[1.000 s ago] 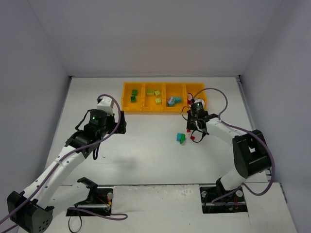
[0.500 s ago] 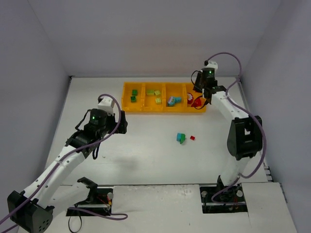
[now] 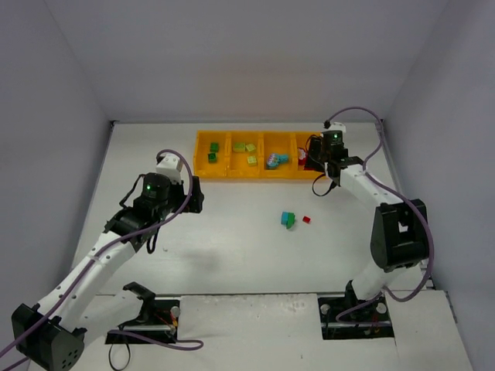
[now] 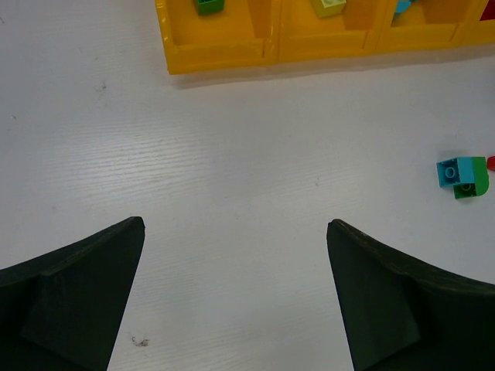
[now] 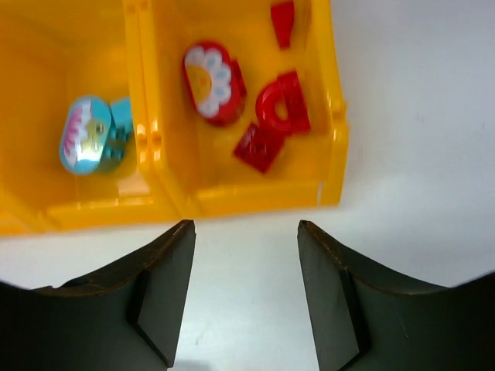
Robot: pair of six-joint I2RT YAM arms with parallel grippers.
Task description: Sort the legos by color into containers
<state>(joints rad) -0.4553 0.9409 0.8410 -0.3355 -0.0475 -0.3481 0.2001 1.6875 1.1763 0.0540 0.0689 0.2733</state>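
Note:
The orange-yellow tray (image 3: 229,175) has four compartments in a row. From the left they hold dark green legos (image 3: 213,151), lime legos (image 3: 246,148), teal-blue legos (image 3: 275,161) and red legos (image 5: 213,81). A joined teal-blue and green piece (image 3: 288,219) and a small red brick (image 3: 306,219) lie loose on the table. My right gripper (image 3: 315,164) is open and empty; in the right wrist view it (image 5: 244,226) hangs just in front of the red compartment's near wall (image 5: 255,197). My left gripper (image 3: 192,195) is open and empty over bare table (image 4: 235,222).
In the left wrist view the tray's near wall (image 4: 232,58) is at the top and the loose teal-blue and green piece (image 4: 462,176) is at the right edge. White walls enclose the table on three sides.
My right arm swung from the table beside the loose bricks up to the tray's right end, then drew back slightly toward its near wall. The left arm has not moved.

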